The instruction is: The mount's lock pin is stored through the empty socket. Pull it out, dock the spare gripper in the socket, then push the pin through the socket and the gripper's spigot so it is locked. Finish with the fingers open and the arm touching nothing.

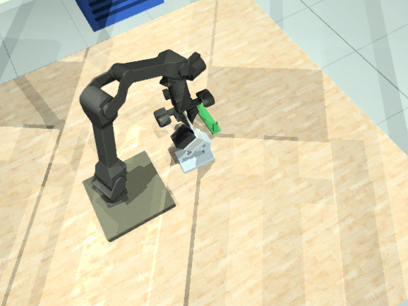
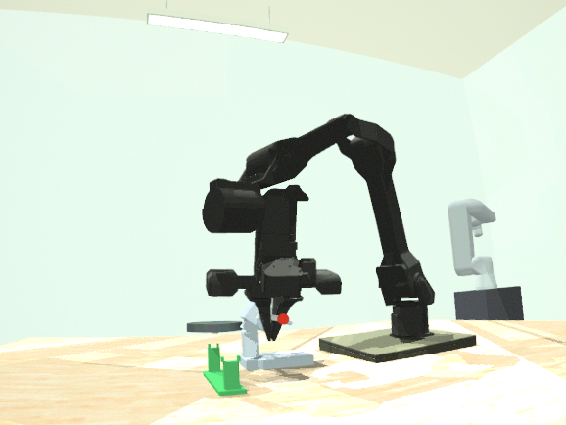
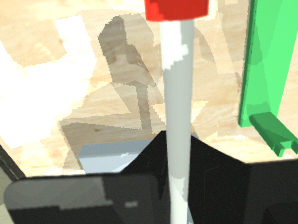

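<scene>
My gripper (image 1: pixel 188 120) (image 2: pixel 272 335) (image 3: pixel 171 137) is shut on the lock pin (image 1: pixel 190 124) (image 3: pixel 178 95), a grey shaft with a red head (image 2: pixel 283 319) (image 3: pixel 176 9). I hold it slanted beside the pale mount (image 1: pixel 200 159) (image 2: pixel 252 338) (image 3: pixel 102 154). The black spare gripper (image 1: pixel 181 137) (image 3: pixel 75 197) sits in the mount's socket. The pin's far end is close to the side of the socket; I cannot tell whether it has entered. The green cradle (image 1: pixel 210 120) (image 2: pixel 223 375) (image 3: pixel 262 65) stands empty beside the mount.
The arm's dark base plate (image 1: pixel 148 208) (image 2: pixel 441 340) lies left of the mount. A blue crate (image 1: pixel 116 10) stands far back. A white robot (image 2: pixel 469 240) on a dark box and a dark disc (image 2: pixel 212 325) show in the exterior view.
</scene>
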`<state>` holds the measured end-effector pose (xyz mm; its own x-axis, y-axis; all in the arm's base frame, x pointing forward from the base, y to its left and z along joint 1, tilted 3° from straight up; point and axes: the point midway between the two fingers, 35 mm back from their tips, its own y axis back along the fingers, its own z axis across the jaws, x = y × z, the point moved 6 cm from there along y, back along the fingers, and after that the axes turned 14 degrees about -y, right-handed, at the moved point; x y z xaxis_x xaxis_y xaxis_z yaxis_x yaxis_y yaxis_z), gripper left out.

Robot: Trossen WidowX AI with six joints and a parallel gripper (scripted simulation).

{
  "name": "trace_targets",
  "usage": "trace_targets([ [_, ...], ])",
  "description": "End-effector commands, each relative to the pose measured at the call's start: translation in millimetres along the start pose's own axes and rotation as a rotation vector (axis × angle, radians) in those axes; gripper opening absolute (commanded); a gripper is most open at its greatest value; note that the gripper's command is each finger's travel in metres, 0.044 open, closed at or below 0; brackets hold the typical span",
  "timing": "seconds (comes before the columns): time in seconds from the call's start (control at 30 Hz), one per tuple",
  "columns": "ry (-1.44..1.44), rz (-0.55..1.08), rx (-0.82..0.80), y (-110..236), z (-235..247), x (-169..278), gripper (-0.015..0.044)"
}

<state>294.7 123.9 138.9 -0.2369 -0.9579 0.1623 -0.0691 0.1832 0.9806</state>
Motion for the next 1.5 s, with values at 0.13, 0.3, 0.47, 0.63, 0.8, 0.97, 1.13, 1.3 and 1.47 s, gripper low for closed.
trace_targets([
  [0.13, 0.003, 0.001, 0.001, -2, -2, 5, 0.0],
  [0.3, 0.003, 0.001, 0.001, -3, -2, 8, 0.0],
  [0.47, 0.003, 0.001, 0.001, -3, -3, 11, 0.0],
  [0.63, 0.003, 0.001, 0.001, -4, -4, 14, 0.0],
  [0.8, 0.003, 0.0, 0.001, -5, -5, 16, 0.0],
  [0.97, 0.003, 0.0, 0.001, -6, -5, 19, 0.0],
  [1.13, 0.003, 0.0, 0.001, -6, -6, 22, 0.0],
  [1.3, 0.003, 0.0, 0.0, -7, -7, 25, 0.0],
  [1.47, 0.003, 0.0, 0.0, -8, -8, 28, 0.0],
])
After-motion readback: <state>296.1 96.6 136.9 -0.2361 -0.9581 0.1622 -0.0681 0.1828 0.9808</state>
